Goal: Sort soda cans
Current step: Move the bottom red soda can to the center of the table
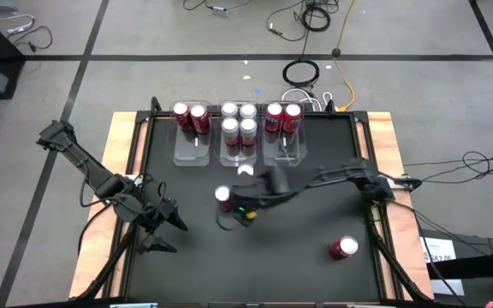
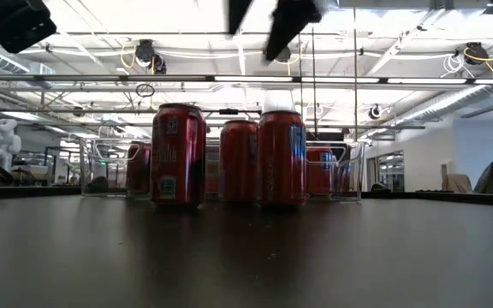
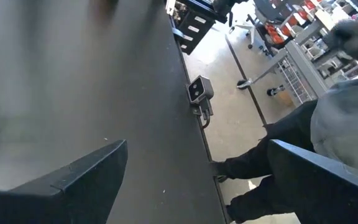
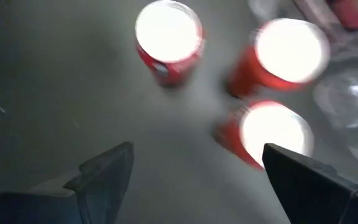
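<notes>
A lone red can (image 1: pixel 343 248) stands on the near right part of the black table (image 1: pixel 315 274), well apart from everything else. Over the near left part, the left gripper (image 1: pixel 163 229) waits above bare tabletop, its fingers (image 3: pixel 73 180) spread wide and holding nothing; its wrist view looks past the table edge to a small camera unit (image 3: pixel 199 91) mounted there and to a standing person (image 3: pixel 328 130) in dark trousers.

Toward the middle of the table, the right arm (image 1: pixel 341 175) reaches in from the right and its gripper (image 1: pixel 245 205) hangs released, empty, above a loose cluster of red cans (image 1: pixel 223 196). Its wrist view shows three bright-topped red cans below the parted fingers (image 4: pixel 104 174): one (image 4: pixel 168 38) apart, two (image 4: pixel 289 53) close together. From table level, these cans (image 2: pixel 178 155) stand upright in a tight row on the black surface, with the dark grippers overhead.

At the far edge, three clear plastic bins (image 1: pixel 192 151) sit side by side. The left bin holds two red cans (image 1: pixel 191 116) at its far end. The middle bin (image 1: pixel 239 154) holds four red cans (image 1: pixel 239 121) in a square. The right bin (image 1: pixel 288 151) holds two red cans (image 1: pixel 282 117) at its far end. Beyond the table, cables (image 1: pixel 302 73) lie coiled on the grey floor.
</notes>
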`<state>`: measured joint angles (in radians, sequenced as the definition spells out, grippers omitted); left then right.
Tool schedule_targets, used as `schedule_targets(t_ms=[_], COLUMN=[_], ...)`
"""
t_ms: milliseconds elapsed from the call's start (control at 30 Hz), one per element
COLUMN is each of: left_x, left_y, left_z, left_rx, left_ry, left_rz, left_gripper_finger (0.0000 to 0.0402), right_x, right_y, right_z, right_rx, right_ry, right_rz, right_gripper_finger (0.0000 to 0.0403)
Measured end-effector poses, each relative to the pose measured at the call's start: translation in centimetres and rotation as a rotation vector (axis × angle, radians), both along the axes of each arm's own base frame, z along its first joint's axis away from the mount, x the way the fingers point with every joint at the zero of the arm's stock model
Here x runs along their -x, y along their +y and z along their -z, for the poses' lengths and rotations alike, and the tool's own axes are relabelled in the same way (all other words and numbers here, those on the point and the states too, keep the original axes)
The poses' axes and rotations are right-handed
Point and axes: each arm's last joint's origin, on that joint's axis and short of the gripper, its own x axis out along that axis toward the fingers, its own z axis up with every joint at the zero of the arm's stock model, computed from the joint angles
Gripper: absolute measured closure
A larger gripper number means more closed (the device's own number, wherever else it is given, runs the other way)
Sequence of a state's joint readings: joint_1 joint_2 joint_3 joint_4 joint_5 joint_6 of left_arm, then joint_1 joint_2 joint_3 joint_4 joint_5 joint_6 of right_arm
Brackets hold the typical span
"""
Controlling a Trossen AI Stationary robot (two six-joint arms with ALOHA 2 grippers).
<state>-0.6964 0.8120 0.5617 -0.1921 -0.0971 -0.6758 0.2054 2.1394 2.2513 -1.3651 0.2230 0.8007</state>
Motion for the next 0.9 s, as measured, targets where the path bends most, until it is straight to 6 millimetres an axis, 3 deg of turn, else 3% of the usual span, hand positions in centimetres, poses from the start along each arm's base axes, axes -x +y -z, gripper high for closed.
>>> schedule_targets(t_ms=[267, 400, 633, 767, 900], left_x=[0.0, 0.0, -0.1, -0.2, -0.3], left_y=[0.0, 0.0, -0.1, -0.1, 0.0], left_z=[0.0, 0.0, -0.3, -0.5, -0.5], left_rx=[-0.001, -0.001, 0.018, 0.026, 0.014], left_ry=[0.0, -0.001, -0.027, -0.053, -0.062], left_rz=[0.0, 0.0, -0.008, -0.031, -0.065], left_gripper_finger=[0.0006, 0.0006, 0.0006, 0.0006, 0.0006], right_x=[7.4, 10.6, 18.5, 22.9, 25.9], right_y=[4.6, 7.1, 10.0, 10.3, 10.5], right_z=[-5.3, -6.7, -6.2, -4.8, -3.7], right_rx=[0.099, 0.075, 0.009, -0.077, -0.143], right_ry=[-0.023, -0.065, -0.05, 0.002, 0.05], right_rz=[0.023, -0.017, 0.003, 0.101, 0.2], right_gripper_finger=[0.0012, 0.0008, 0.0005, 0.0004, 0.0006])
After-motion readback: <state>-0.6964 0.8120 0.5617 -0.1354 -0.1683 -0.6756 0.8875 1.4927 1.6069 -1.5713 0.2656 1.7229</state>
